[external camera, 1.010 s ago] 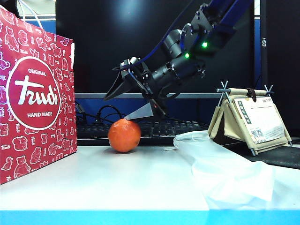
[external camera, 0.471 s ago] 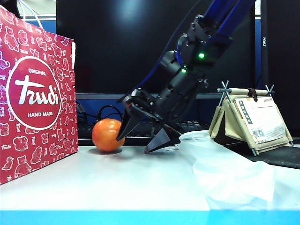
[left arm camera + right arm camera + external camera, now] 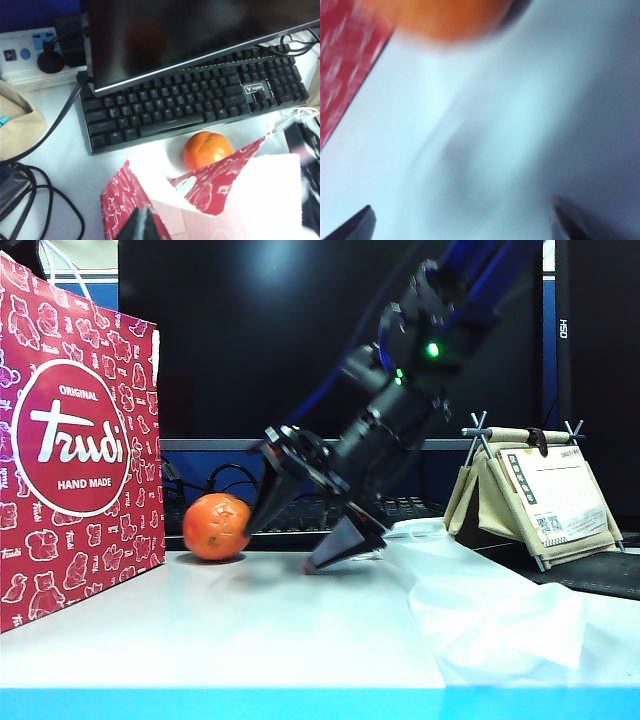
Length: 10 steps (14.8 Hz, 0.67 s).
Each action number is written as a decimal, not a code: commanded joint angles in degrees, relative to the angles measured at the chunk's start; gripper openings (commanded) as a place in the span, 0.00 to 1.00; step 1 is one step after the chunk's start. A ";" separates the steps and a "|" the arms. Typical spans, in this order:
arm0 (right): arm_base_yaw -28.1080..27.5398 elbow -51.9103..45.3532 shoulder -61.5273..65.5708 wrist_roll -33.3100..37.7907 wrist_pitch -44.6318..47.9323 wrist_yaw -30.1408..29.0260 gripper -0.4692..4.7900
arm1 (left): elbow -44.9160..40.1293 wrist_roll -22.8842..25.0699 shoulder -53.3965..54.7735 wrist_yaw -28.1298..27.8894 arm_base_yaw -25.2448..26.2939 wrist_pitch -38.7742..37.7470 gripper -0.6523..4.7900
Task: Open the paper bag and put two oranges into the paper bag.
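1. The right gripper (image 3: 300, 510) hangs low over the white table (image 3: 250, 630) near the middle of the exterior view, jaws spread wide and empty, one fingertip almost on the tabletop, the other raised toward the orange
2. The left gripper (image 3: 141, 226) shows only as a dark closed tip at the edge of its wrist view, pinched on the rim of the paper bag (image 3: 75, 440); it appears to hold the mouth open
3. One orange (image 3: 216, 527) sits on the table just beside the right gripper's raised finger, apart from it, between that gripper and the red bag, in front of a black keyboard (image 3: 190, 102)
4. The red paper bag stands upright at the left of the exterior view, with its round white logo facing the camera; the left wrist view looks down on its open top
5. A translucent plastic bag (image 3: 480, 610) lies on the table to the right, in front of the arm
6. To do this step well, the open jaws should probably straddle the orange evenly and close gently, since round fruit rolls away if nudged from one side
7. Hard to tell: the right wrist view is badly blurred, showing only an orange smear, red paper and two dark fingertips. A second orange is not visible anywhere; whether it is already inside the bag cannot be judged
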 commanded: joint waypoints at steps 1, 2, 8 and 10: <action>2.19 0.22 -4.74 -1.55 4.74 2.43 1.00 | 0.13 0.22 -0.04 0.28 0.07 0.39 0.11; 3.32 0.24 -6.60 -3.48 5.77 4.26 1.00 | 0.13 0.24 0.02 0.28 0.07 0.02 0.11; 11.17 0.09 -10.88 -32.28 1.79 39.80 1.00 | 0.13 1.31 0.13 -0.70 0.07 -0.61 0.11; 11.13 0.13 -9.51 -28.17 9.94 36.68 1.00 | 0.13 1.40 0.13 -0.57 0.07 -0.68 0.11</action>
